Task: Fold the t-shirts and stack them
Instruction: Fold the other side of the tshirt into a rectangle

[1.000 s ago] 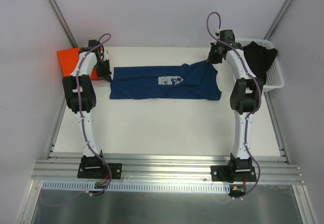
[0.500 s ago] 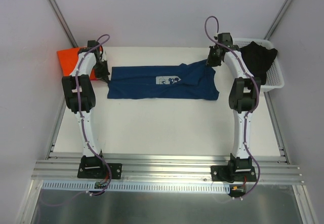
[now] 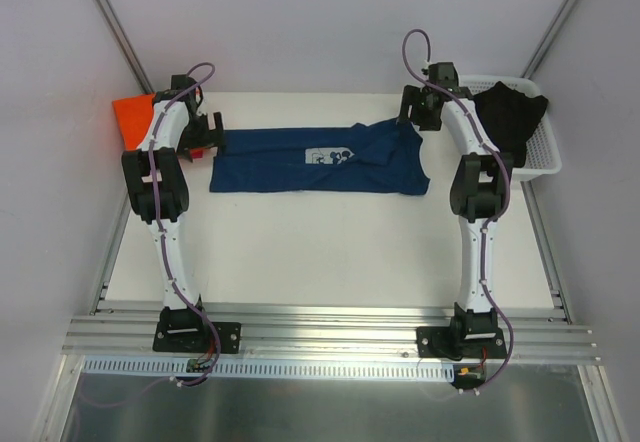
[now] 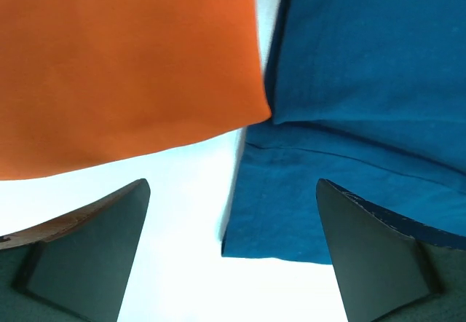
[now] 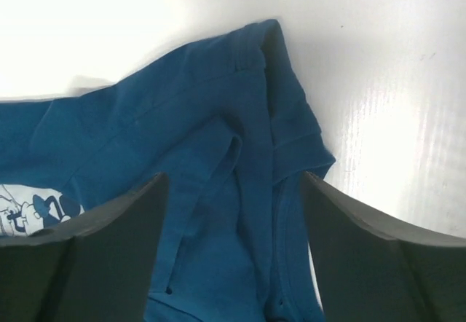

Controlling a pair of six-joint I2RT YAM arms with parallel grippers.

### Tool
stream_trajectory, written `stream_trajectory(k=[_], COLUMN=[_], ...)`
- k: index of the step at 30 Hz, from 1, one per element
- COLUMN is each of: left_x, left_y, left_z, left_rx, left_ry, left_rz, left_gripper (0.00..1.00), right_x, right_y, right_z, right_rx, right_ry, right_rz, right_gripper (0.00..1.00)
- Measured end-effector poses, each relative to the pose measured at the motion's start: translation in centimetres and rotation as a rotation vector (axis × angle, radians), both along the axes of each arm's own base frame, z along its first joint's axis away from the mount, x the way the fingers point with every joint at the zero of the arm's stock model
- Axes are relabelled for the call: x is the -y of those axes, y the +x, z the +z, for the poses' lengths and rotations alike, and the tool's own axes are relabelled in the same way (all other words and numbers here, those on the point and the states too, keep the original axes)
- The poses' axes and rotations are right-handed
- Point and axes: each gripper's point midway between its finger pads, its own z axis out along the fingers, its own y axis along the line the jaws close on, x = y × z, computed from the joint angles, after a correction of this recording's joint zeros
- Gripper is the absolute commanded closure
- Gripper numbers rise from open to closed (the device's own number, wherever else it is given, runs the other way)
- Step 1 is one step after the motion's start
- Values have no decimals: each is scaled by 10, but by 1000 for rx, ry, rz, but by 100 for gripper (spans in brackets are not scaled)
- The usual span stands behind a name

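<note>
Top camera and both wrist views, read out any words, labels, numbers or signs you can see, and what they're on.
No readable text anywhere.
The pale square cartoon print on the navy blue cloth t-shirt shows a cartoon figure; any lettering is too blurred to read.
The plain bright orange cloth t-shirt carries nothing.

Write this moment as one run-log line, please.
left gripper: open, empty | right gripper: open, empty | navy t-shirt: long folded strip on table | orange t-shirt: far-left corner, not stacked
</note>
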Motion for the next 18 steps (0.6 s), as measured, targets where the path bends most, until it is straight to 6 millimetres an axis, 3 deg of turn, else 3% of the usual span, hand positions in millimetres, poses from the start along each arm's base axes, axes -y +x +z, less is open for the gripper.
stream_trajectory(k=[5, 10, 14, 16, 18], left_x=[5, 40, 75, 88, 95], left_y=[-2, -15, -18, -18, -19], left_z=[8, 48, 77, 75, 60], left_rx=[10, 70, 131, 124, 89], left_ry=[15, -44, -136, -181, -222], left_rz=[1, -53, -127, -154, -166], left_gripper=[1, 1, 6, 10, 12], right_x=[-5, -26, -71, -98, -123], right_y=[-11, -45, -79, -93, -105], right_z=[5, 30, 57, 62, 59], right_rx=[-12, -37, -49, -66, -95], right_ry=[11, 67, 170, 222, 260], right_rz=[21, 57, 125, 171, 210], right_gripper=[23, 28, 29, 28, 28])
